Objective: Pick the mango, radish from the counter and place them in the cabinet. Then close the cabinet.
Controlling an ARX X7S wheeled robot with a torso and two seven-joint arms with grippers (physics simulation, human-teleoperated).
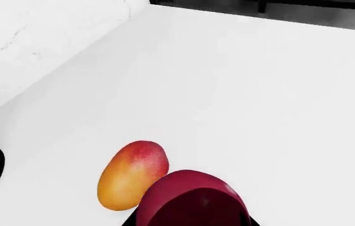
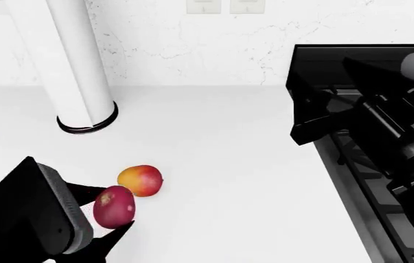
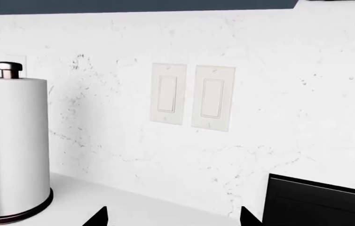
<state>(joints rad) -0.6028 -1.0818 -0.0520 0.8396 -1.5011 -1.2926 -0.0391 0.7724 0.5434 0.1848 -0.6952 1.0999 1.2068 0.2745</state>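
L gripper point(image 2: 112, 219) clamped on radish point(image 2: 114, 206), beside mango point(image 2: 140, 180) on counter point(image 2: 236, 164). R gripper point(image 3: 171, 219): fingers apart, empty.

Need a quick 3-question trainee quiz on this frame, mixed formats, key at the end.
1. True or false: the radish sits between the fingers of the left end effector.
2. Multiple choice. The mango is: A) lying on the counter beside the radish; B) on the stove; C) held by the right end effector.
3. Fill in: the tall white roll on the counter by the wall is a ____.

Key: 1 true; 2 A; 3 paper towel roll.
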